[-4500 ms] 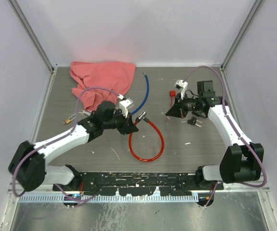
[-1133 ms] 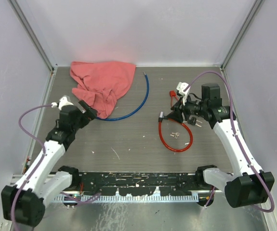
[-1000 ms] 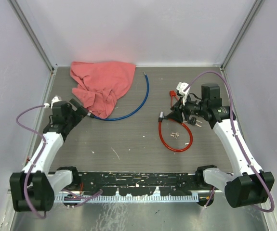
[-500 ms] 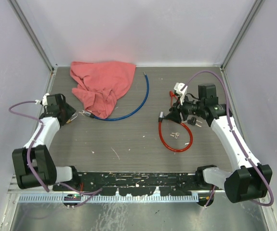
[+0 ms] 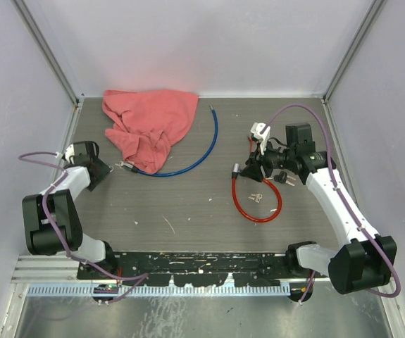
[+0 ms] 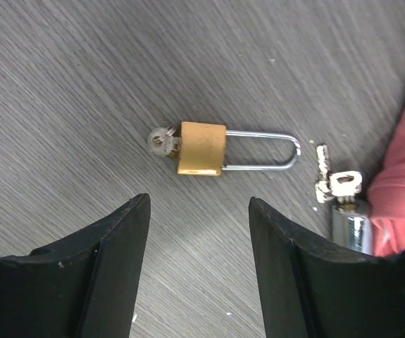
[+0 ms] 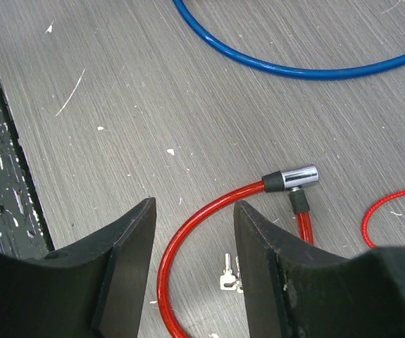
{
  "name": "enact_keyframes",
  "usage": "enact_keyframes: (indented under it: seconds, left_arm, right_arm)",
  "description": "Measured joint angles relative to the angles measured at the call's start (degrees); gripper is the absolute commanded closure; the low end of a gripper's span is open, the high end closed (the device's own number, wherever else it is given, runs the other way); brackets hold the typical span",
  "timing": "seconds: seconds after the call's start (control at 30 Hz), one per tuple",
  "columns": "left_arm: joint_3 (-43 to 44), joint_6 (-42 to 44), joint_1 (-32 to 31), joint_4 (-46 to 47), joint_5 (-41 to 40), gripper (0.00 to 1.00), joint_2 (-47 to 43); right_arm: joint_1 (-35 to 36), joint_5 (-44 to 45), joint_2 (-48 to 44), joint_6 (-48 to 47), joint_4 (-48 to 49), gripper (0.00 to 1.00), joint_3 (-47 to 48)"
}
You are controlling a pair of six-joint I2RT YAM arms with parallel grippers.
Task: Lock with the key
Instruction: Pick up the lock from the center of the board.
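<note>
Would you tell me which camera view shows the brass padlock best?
The left wrist view: the brass padlock lies whole and sharp, seen from close above, just beyond the left gripper. In the top external view I cannot make it out by that gripper. The right wrist view lacks it.

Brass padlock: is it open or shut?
Shut: both legs of the padlock's steel shackle run straight into its brass body.

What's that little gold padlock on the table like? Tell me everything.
The padlock is small, with a brass-looking square body and a long silvery shackle, apparently closed. A silvery key seems to sit in its base. It lies flat on the grey table, shackle pointing toward loose keys, not touching them.
</note>
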Motion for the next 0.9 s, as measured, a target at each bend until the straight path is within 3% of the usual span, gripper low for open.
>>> enact_keyframes:
  seconds: [0.37,0.57,0.9]
  left_arm:
    - [1.86,1.31,1.18,-0.11,-0.24,0.44,3.76]
    - [4.13,1.53,1.25,-0.15,-0.26,0.57,5.07]
    - [6.84,1.62,1.55,-1.86,-0.28,0.56,9.66]
  right_arm:
    - [0.24,0.13,0.02,-0.02,0.00,0.46,0.00]
    - [0.26,0.24,0.46,-0.04,0.02,0.46,-0.02]
    - [0.26,0.42,1.05,-0.09,0.00,0.46,-0.02]
